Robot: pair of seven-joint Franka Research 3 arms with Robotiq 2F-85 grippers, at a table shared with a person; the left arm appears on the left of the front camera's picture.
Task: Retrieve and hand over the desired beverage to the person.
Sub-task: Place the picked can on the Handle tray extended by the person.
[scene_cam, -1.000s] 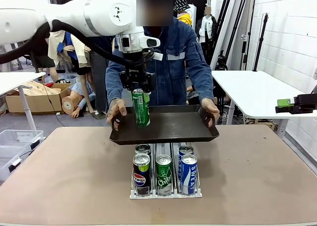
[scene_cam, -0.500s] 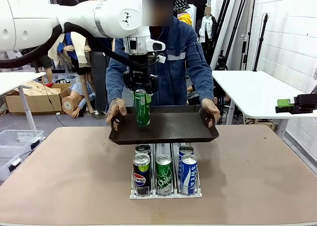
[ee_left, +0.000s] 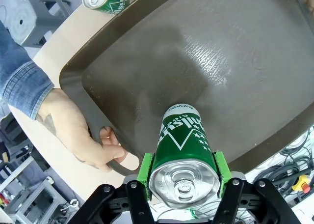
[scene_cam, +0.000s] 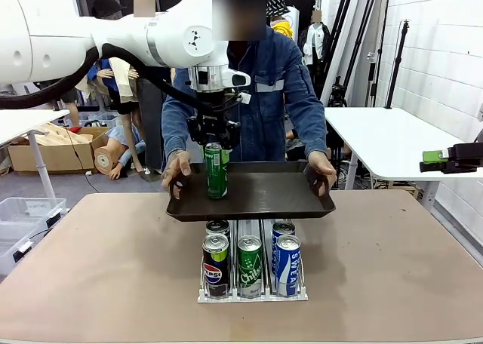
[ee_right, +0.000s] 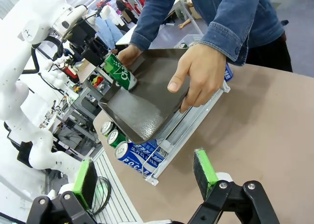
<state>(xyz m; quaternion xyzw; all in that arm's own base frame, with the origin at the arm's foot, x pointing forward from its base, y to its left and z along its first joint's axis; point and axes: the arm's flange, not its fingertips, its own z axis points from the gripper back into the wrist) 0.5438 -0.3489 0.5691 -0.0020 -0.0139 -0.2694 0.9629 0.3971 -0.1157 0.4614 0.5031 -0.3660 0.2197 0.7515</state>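
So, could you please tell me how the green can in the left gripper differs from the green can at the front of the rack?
The gripped green can is clamped in the left gripper over the dark tray that the person holds; the rack green can stands untouched in the middle lane of the rack. The gripped one sits higher and nearer the person. Both are upright green cans.
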